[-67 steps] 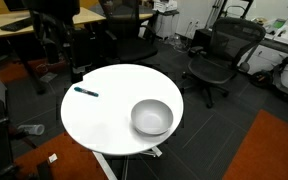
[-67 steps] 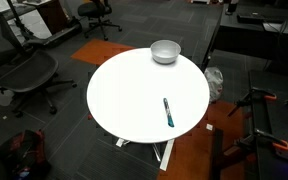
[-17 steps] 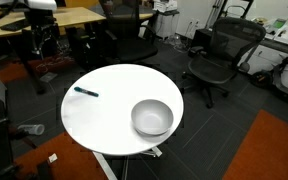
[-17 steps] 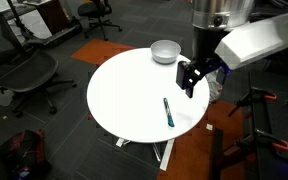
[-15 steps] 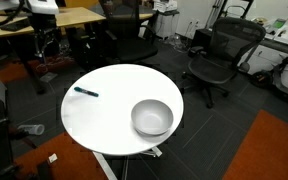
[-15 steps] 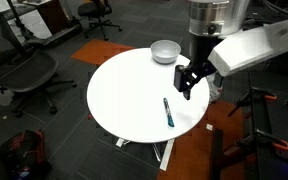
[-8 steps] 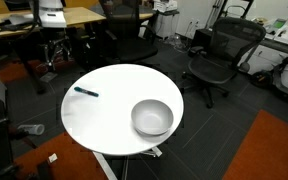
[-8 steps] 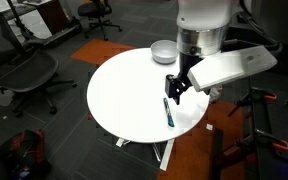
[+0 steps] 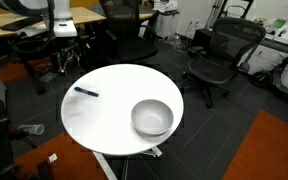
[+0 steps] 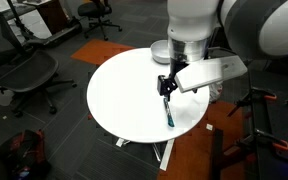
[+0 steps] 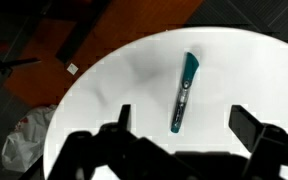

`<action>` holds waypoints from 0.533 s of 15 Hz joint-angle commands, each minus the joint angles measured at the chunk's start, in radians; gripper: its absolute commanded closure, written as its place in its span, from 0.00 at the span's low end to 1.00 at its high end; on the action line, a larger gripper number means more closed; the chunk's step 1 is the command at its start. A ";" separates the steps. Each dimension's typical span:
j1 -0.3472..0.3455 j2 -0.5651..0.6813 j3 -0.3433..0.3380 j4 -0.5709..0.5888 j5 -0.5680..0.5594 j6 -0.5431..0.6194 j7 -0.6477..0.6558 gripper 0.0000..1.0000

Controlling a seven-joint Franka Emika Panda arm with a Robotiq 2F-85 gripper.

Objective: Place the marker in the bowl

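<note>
On round white table (image 9: 104, 115), thin dark blue marker (image 11: 183, 92) lies alone, well apart from grey metal bowl (image 9: 152, 118); bare tabletop between.

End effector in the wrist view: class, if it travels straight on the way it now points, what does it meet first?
Most likely the marker, which lies on the white table between the open fingers of the end effector. The tabletop would come right after it. Depth is hard to judge.

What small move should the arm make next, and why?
Probably lower the gripper straight down with its jaws open. In the wrist view the marker lies on the table between the two spread fingers, across their closing line; an exterior view shows the gripper above it, not touching.
</note>
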 commanded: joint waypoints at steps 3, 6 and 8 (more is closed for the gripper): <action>0.039 0.077 -0.047 0.052 -0.052 0.048 0.032 0.00; 0.055 0.110 -0.056 0.060 -0.047 0.082 0.031 0.00; 0.066 0.133 -0.063 0.065 -0.043 0.099 0.032 0.00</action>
